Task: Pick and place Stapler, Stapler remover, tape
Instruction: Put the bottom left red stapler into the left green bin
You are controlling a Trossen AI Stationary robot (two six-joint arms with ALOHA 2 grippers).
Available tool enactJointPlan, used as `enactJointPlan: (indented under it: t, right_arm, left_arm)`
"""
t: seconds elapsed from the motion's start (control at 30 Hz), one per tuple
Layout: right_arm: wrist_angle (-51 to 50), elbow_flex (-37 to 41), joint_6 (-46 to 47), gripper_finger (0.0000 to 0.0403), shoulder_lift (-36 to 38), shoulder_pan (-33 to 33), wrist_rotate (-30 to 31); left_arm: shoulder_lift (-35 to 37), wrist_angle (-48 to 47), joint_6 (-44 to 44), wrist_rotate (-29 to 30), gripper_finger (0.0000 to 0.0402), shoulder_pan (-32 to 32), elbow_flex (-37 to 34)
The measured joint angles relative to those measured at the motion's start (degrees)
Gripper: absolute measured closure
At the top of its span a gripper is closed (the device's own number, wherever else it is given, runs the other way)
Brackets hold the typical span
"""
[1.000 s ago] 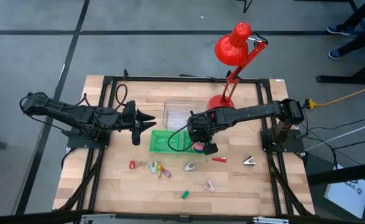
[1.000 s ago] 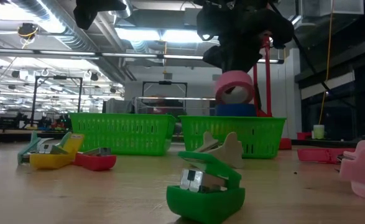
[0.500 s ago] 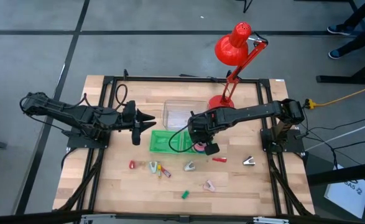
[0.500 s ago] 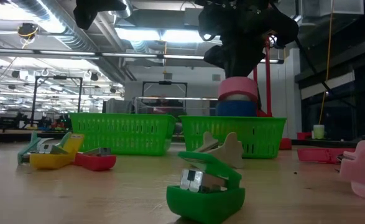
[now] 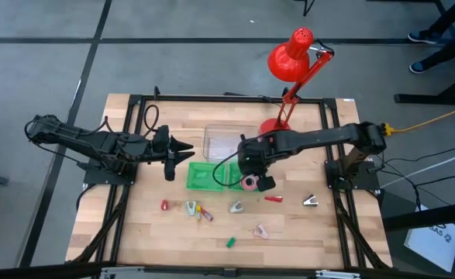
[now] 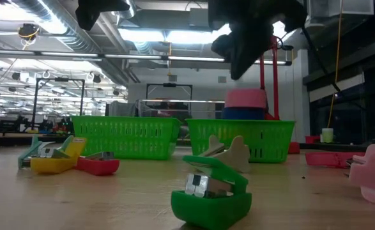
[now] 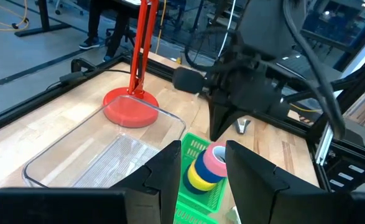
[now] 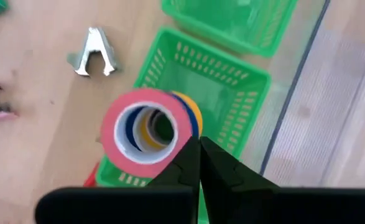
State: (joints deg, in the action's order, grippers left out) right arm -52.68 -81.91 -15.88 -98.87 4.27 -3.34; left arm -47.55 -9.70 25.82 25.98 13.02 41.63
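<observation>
Right gripper [image 5: 261,184] hangs above the right-hand green basket [image 5: 225,177], jaws shut and empty, clear of the load below. The pink tape roll [image 6: 246,98] sits on top of a stack in that basket — blue roll [image 6: 244,113] directly beneath it in the low view, and a yellow roll [image 7: 198,178] showing beside the pink one in the left wrist view. The pink roll stands above the basket rim. The right wrist view looks down through its hollow centre.

Left gripper [image 5: 187,155] waits at the left of the table [image 5: 289,232], just beyond the left green basket [image 5: 201,176], jaws partly open, nothing between them.

A clear plastic tray [image 5: 221,141] lies on the far side of the baskets, next to the base of the red desk lamp [image 5: 289,62].

Loose items on the near half of the table: a green stapler [image 6: 211,195] nearest the front edge, a yellow one [image 6: 52,158] and a red one [image 6: 99,164] to the left — touching each other in the low view — a beige staple remover [image 6: 229,153] near the baskets, a pink item [image 6: 374,172] at the right, and a metal-coloured staple remover [image 5: 311,201] well to the right.
</observation>
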Motion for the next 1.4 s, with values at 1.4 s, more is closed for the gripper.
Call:
enactJointPlan:
  t: [1.4]
  right_arm:
    - [22.42,40.76,32.66,0.0330,43.61,7.39,7.11]
  left_arm:
    - [-1.53,-22.34,29.29,-16.17,0.0279,5.12,0.00]
